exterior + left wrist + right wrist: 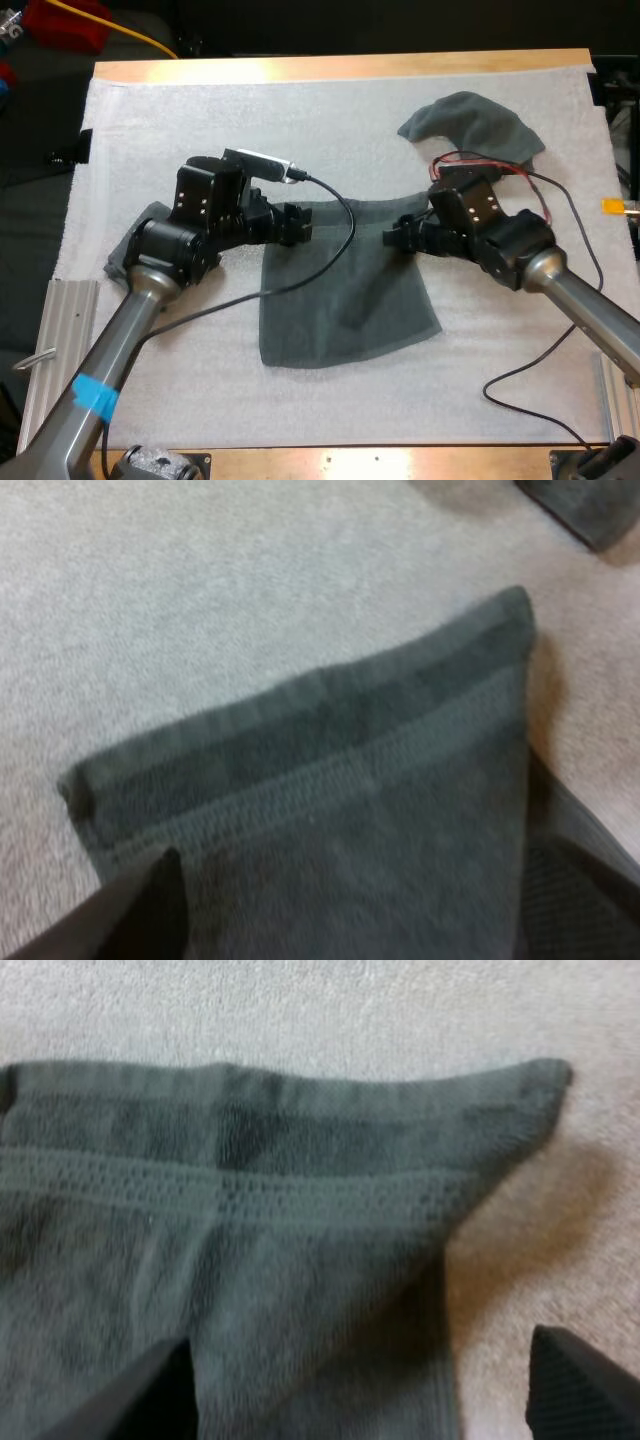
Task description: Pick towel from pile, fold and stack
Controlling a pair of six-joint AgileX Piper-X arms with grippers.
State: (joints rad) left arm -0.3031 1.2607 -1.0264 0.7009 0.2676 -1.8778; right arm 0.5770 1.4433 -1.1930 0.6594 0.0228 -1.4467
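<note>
**Dark towel [340,290] spread on white mat [330,110]**

Shows the towel flat at mid-mat. Places a crumpled towel [475,125] far right, a 3rd towel [135,238] partly under the left arm [150,295]. Sets left gripper [300,224] and right gripper [393,237], both with fingers apart, released, at the flat towel's 2 far corners.

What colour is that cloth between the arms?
Dark grey-green towel, with a woven band; clearest in the right wrist view.

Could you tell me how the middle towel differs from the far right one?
The middle towel lies spread flat; the far right towel is crumpled. The middle towel covers more mat than the far right towel. Both are dark grey-green.
</note>
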